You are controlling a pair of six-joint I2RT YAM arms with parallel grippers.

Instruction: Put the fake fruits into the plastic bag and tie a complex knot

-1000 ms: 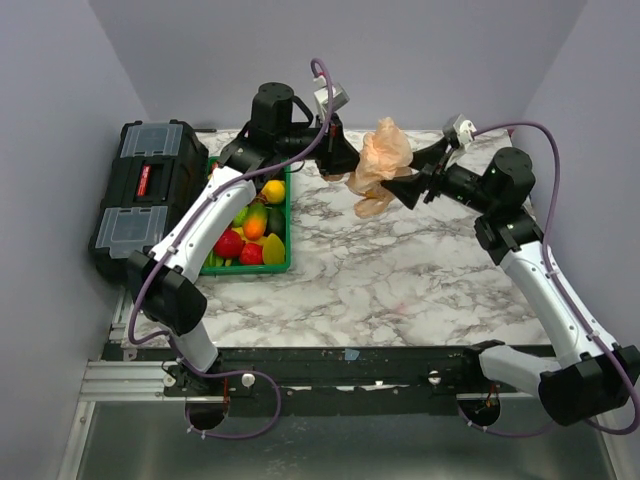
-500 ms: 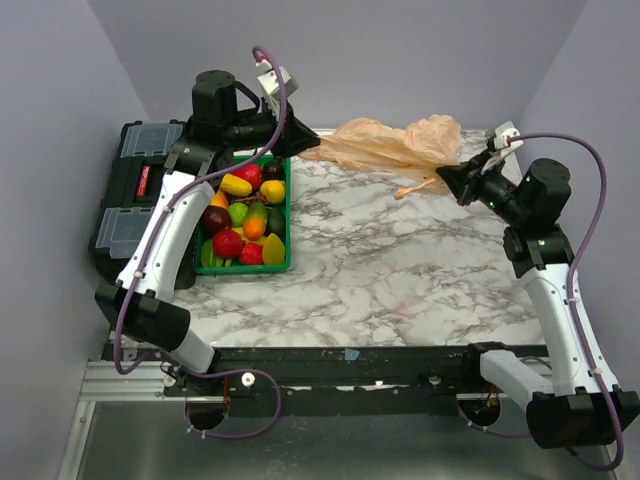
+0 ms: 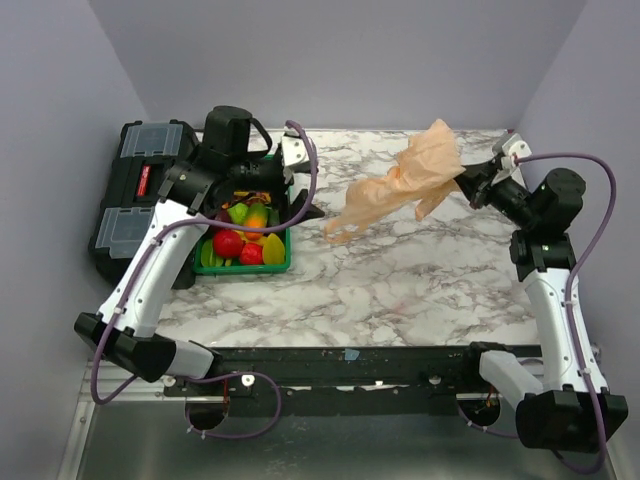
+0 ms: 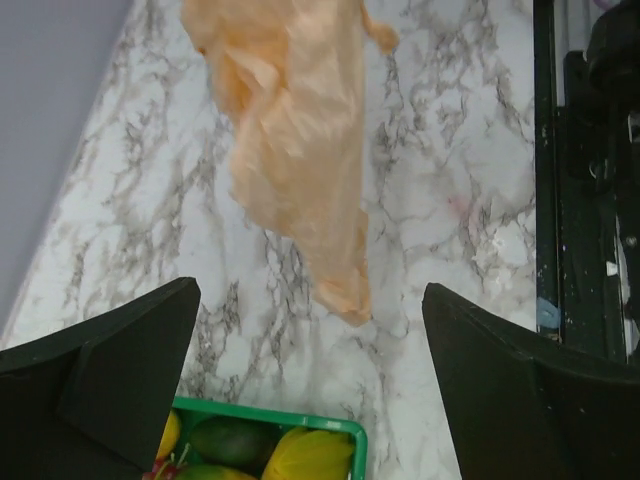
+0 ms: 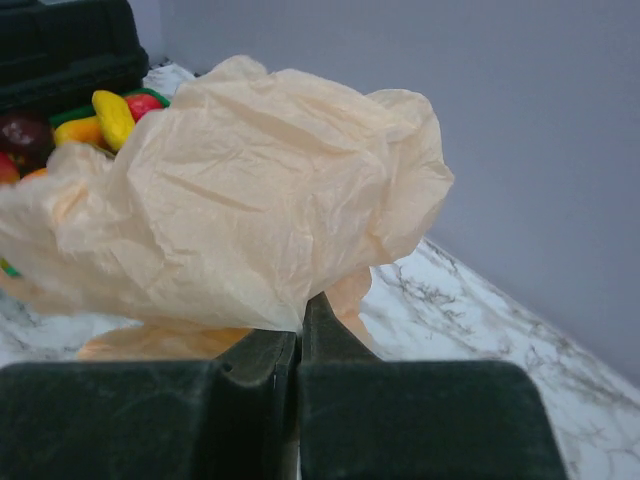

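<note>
Right of the green tray [image 3: 285, 268], the plastic bag [image 3: 400, 185] hangs from the right gripper [image 5: 300, 332], which is clamped on its edge, and droops toward the surface [image 3: 400, 285]; the left gripper [image 4: 310, 292] stands wide apart at the tray's rim; the fake fruits [image 3: 245, 225] lie in the tray, none bagged; filling and knotting are not yet done.

Marbled table [image 3: 400, 270] with green tray [image 3: 245, 268], black toolbox [image 3: 140, 185] at left edge.

A robot lab cell: plain lilac walls [image 3: 350, 60] box in a marble-patterned table [image 3: 400, 290].
</note>
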